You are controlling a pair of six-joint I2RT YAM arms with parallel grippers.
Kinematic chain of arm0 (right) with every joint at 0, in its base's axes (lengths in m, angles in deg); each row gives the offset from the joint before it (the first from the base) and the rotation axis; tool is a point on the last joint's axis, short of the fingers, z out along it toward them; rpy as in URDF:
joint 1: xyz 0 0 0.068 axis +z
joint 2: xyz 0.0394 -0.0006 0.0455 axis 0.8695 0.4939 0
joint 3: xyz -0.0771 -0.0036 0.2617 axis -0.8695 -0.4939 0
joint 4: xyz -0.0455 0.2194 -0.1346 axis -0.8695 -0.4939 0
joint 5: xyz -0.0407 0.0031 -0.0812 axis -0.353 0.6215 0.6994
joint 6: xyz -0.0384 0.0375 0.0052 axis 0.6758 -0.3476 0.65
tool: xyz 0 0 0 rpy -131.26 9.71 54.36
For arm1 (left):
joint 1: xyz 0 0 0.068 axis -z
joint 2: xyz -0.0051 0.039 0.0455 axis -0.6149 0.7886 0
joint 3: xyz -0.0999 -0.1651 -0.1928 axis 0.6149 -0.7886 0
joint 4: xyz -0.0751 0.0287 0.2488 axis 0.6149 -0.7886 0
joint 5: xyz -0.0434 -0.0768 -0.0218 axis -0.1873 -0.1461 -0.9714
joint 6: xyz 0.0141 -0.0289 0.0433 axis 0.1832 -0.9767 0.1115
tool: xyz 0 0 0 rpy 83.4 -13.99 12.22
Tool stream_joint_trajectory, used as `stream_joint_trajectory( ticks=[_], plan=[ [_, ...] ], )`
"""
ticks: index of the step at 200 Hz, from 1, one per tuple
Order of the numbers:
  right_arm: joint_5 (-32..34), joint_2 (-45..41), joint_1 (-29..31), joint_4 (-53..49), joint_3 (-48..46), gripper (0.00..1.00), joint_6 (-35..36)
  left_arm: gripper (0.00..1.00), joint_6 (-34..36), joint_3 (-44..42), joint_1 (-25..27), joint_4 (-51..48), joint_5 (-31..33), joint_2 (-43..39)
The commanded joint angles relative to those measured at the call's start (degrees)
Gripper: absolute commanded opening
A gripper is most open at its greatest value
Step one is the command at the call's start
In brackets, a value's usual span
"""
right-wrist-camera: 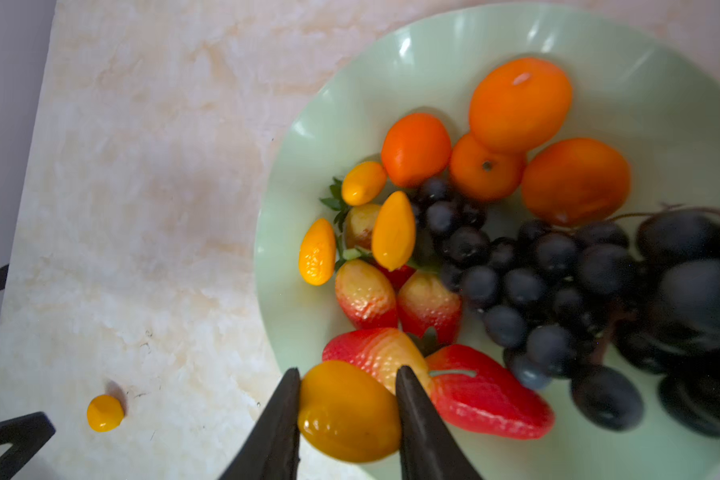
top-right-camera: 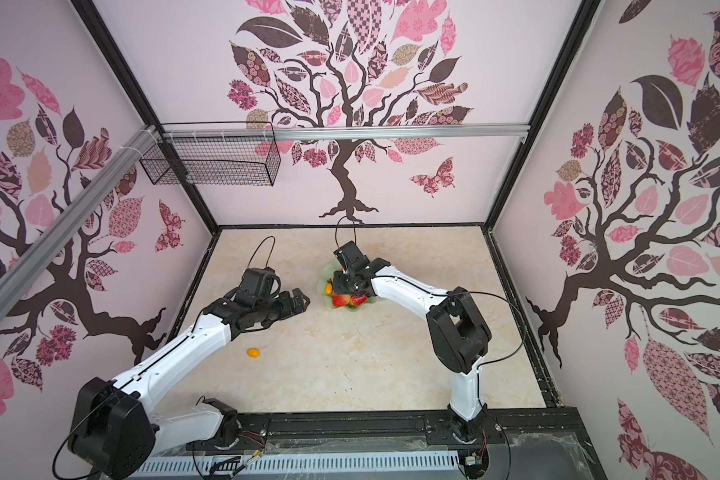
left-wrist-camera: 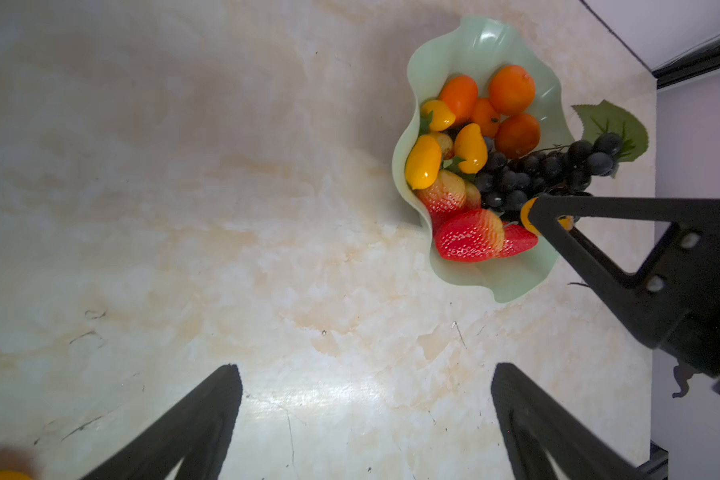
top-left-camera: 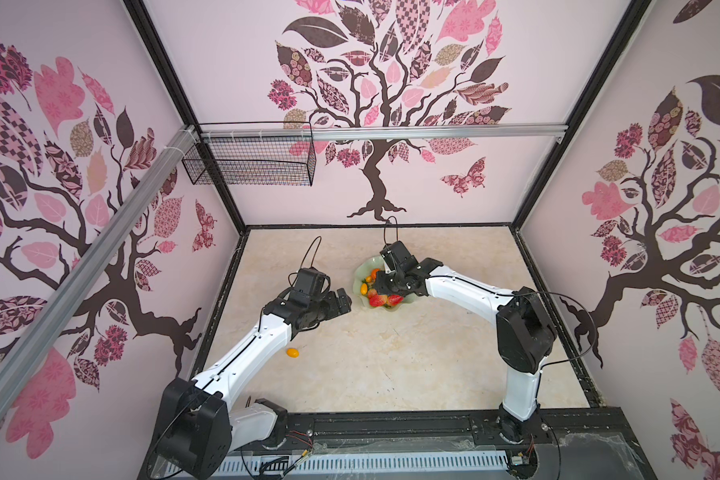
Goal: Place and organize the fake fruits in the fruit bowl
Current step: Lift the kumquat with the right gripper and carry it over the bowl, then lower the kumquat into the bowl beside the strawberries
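The mint-green fruit bowl [top-left-camera: 359,272] [right-wrist-camera: 433,62] holds oranges [right-wrist-camera: 520,104], strawberries [right-wrist-camera: 487,395], small yellow ovals [right-wrist-camera: 393,230] and a dark grape bunch [right-wrist-camera: 558,282]. My right gripper [right-wrist-camera: 348,370] hangs over the bowl's near rim, shut on a yellow-orange oval fruit [right-wrist-camera: 348,411]. In both top views it covers part of the bowl [top-right-camera: 323,284]. My left gripper [top-left-camera: 344,301] [left-wrist-camera: 366,368] hovers left of the bowl, open and empty. Another yellow-orange oval [top-left-camera: 292,353] [top-right-camera: 253,353] lies loose on the table beside the left forearm.
A black wire basket [top-left-camera: 250,160] hangs from the aluminium rail at the back left, well above the table. Patterned walls close in the marble-look tabletop [top-left-camera: 391,365] on three sides. The grape bunch's green leaf [left-wrist-camera: 616,124] sticks out past the bowl's rim.
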Motion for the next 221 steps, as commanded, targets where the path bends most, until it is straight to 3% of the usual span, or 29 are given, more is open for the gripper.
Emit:
stream_joint_trajectory(
  ticks=[1, 110, 221],
  plan=[
    [-0.22, 2.36, -0.49, 0.14, 2.61, 0.37, 0.6, 0.98, 1.2, 3.94, 0.16, 6.82, -2.02, 2.06],
    [0.25, 14.37, -0.6, -6.2, 16.13, 0.39, 2.92, 0.98, 1.5, 6.43, -1.19, 9.94, -4.98, 7.36],
    [-0.24, 17.23, -0.57, -7.95, 19.04, 0.42, 3.59, 0.98, 1.56, 4.9, -5.24, 8.87, -6.48, 5.34]
  ],
)
